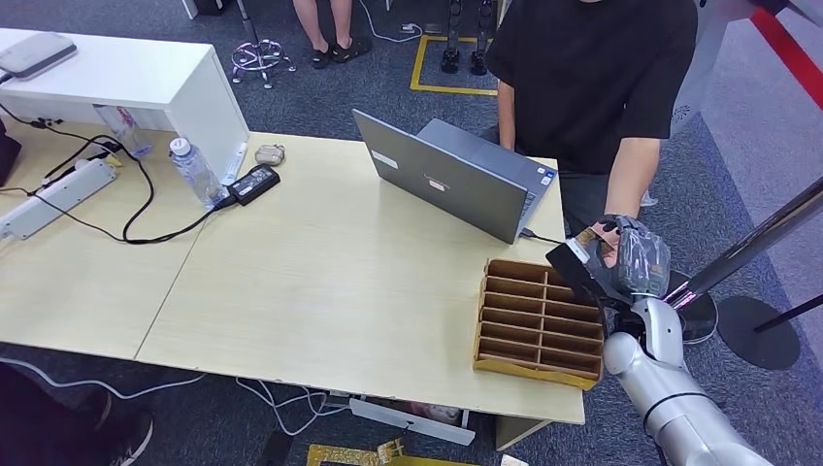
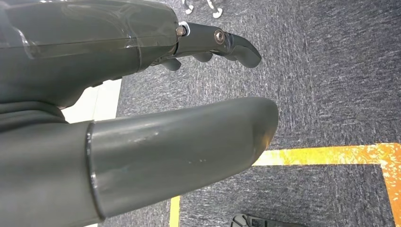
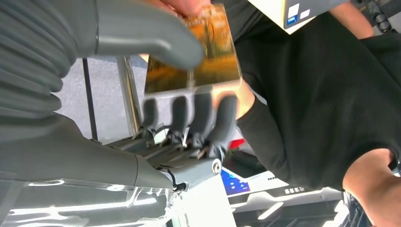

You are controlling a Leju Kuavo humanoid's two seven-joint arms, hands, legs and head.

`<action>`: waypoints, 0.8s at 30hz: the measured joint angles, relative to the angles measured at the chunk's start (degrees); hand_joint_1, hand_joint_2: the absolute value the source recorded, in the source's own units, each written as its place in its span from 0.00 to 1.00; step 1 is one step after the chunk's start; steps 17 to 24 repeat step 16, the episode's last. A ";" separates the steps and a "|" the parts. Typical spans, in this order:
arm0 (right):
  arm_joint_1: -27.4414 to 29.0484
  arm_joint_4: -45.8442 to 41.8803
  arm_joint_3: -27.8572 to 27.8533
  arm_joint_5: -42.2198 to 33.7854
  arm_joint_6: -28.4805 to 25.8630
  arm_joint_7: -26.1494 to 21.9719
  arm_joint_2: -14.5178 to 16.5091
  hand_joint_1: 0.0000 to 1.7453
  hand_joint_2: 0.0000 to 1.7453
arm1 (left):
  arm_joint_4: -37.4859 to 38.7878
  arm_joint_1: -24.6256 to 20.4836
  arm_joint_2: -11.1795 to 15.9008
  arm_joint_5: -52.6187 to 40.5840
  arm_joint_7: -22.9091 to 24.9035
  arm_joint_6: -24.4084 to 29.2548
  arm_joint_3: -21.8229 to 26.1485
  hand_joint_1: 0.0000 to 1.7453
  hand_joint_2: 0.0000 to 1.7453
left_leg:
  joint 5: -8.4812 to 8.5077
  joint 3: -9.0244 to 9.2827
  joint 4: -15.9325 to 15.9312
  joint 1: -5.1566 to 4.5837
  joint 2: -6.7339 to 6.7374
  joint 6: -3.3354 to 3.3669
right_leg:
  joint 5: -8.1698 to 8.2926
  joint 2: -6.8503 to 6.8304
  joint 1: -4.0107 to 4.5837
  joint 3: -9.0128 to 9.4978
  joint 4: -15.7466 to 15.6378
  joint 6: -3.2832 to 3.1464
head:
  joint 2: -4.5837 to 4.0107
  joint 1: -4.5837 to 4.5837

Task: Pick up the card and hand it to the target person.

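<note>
I see my right hand [image 1: 629, 260] raised off the table's far right edge, on a silver jointed arm [image 1: 670, 388] that comes up from the lower right. Its grey thumb and dark fingers [image 3: 189, 113] pinch the glossy orange-brown rectangular card [image 3: 208, 56], thumb on one face, fingers along the opposite edge. The person's hand [image 3: 189, 5] touches the card's far end, and another of their fingers shows behind it; whether they are really gripping it I can't tell. The person in the black ribbed T-shirt [image 1: 592, 68] stands just beyond the table corner, forearm reaching down to my hand.

My left hand [image 2: 142, 109] hangs over dark grey carpet [image 2: 331, 71] with a yellow-orange tape line [image 2: 331, 153]; thick smooth thumb and darker fingers lie apart, holding nothing.

On the pale wood-grain table [image 1: 320, 282], just beside my right hand, lies a brown slotted cardboard organiser [image 1: 537, 323], its narrow compartments looking bare. An open grey laptop [image 1: 456, 175] sits behind it. Further left are a clear plastic water bottle [image 1: 194, 170], a black power brick [image 1: 254, 183] and a white power strip [image 1: 53, 199].
</note>
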 joint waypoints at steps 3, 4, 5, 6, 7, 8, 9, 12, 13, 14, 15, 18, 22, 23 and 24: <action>0.06 0.03 0.07 0.12 0.16 0.15 0.01 0.00 1.00 | 0.00 0.00 -0.02 0.03 -0.02 0.05 0.03 0.00 0.00 | 0.02 0.05 -0.05 0.01 0.00 0.00 | 0.02 -0.01 0.01 0.05 -0.05 -0.02 | 0.00 0.00; 0.06 0.05 0.10 0.18 0.15 0.21 0.03 0.00 1.00 | 0.00 0.00 -0.02 0.04 -0.02 0.05 0.03 0.00 0.00 | 0.04 0.07 -0.08 0.01 0.00 0.00 | 0.04 -0.01 0.01 0.07 -0.09 -0.04 | 0.00 0.00; 0.06 -0.02 0.07 0.27 -0.02 0.37 0.05 0.00 1.00 | 0.00 0.00 -0.02 0.03 0.02 0.03 0.01 0.00 0.00 | 0.03 0.06 -0.07 0.01 -0.01 -0.01 | 0.02 -0.02 0.01 0.07 -0.07 -0.03 | 0.00 0.00; 0.06 -0.11 0.02 0.31 -0.19 0.47 0.05 0.00 1.00 | 0.00 0.00 -0.02 0.02 0.05 0.00 0.00 0.00 0.00 | 0.02 0.05 -0.05 0.02 -0.02 -0.01 | 0.01 -0.03 0.02 0.06 -0.06 -0.02 | 0.00 0.00; 0.11 -0.35 -0.11 0.31 -0.46 0.56 0.00 0.00 1.00 | 0.00 0.00 -0.02 0.03 0.08 -0.02 -0.01 0.00 0.00 | 0.02 0.07 -0.07 0.02 -0.01 -0.01 | 0.02 -0.02 0.02 0.07 -0.07 -0.03 | 0.00 0.00; 0.15 -0.60 -0.24 0.30 -0.73 0.66 -0.04 0.00 1.00 | 0.00 -0.01 -0.02 0.03 0.12 -0.05 -0.01 0.00 0.00 | 0.00 0.04 -0.03 0.02 -0.03 -0.01 | -0.01 -0.03 0.02 0.05 -0.03 -0.01 | 0.00 0.00; 0.20 -0.76 -0.32 0.25 -0.83 0.65 -0.08 0.00 1.00 | -0.01 -0.01 -0.02 0.04 0.11 -0.05 0.00 0.00 0.00 | 0.01 0.05 -0.04 0.02 -0.02 -0.01 | 0.00 -0.03 0.02 0.06 -0.05 -0.02 | 0.00 0.00; 0.24 -0.92 -0.41 0.20 -0.94 0.64 -0.13 0.00 1.00 | -0.01 -0.01 -0.02 0.05 0.11 -0.05 0.01 0.00 0.00 | 0.01 0.03 -0.02 0.02 -0.04 -0.01 | 0.00 -0.04 0.02 0.04 -0.03 -0.01 | 0.00 0.00; 0.24 -0.92 -0.41 0.20 -0.94 0.64 -0.13 0.00 1.00 | -0.01 -0.01 -0.02 0.05 0.11 -0.05 0.01 0.00 0.00 | 0.00 0.02 -0.01 0.02 -0.04 -0.01 | 0.00 -0.04 0.02 0.03 -0.02 0.00 | 0.00 0.00; 0.24 -0.92 -0.41 0.20 -0.94 0.64 -0.13 0.00 1.00 | -0.01 -0.01 -0.02 0.05 0.11 -0.05 0.01 0.00 0.00 | 0.00 0.01 0.00 0.02 -0.04 -0.01 | 0.00 -0.04 0.02 0.03 -0.02 0.00 | 0.00 0.00; 0.24 -0.92 -0.41 0.20 -0.94 0.64 -0.13 0.00 1.00 | -0.01 -0.01 -0.02 0.05 0.11 -0.05 0.01 0.00 0.00 | 0.00 0.01 0.00 0.02 -0.03 -0.01 | 0.00 -0.03 0.02 0.03 -0.02 0.00 | 0.00 0.00; 0.24 -0.92 -0.41 0.20 -0.94 0.64 -0.13 0.00 1.00 | -0.01 -0.01 -0.02 0.05 0.11 -0.05 0.01 0.00 0.00 | 0.01 0.01 -0.01 0.02 -0.03 0.00 | 0.00 -0.03 0.02 0.03 -0.03 0.00 | 0.00 0.00; 0.24 -0.92 -0.41 0.20 -0.94 0.64 -0.13 0.00 1.00 | -0.01 -0.01 -0.02 0.05 0.11 -0.05 0.01 0.00 0.00 | 0.01 0.01 -0.01 0.02 -0.03 0.00 | 0.00 -0.03 0.02 0.03 -0.03 0.00 | 0.00 0.00; 0.24 -0.92 -0.41 0.20 -0.94 0.64 -0.13 0.00 1.00 | -0.01 -0.01 -0.02 0.05 0.11 -0.05 0.01 0.00 0.00 | 0.01 0.01 -0.01 0.02 -0.03 0.00 | 0.00 -0.03 0.02 0.03 -0.03 0.00 | 0.00 0.00; 0.24 -0.92 -0.41 0.20 -0.94 0.64 -0.13 0.00 1.00 | -0.01 -0.01 -0.02 0.05 0.11 -0.05 0.01 0.00 0.00 | 0.01 0.01 -0.01 0.02 -0.03 0.00 | 0.00 -0.03 0.02 0.03 -0.03 0.00 | 0.00 0.00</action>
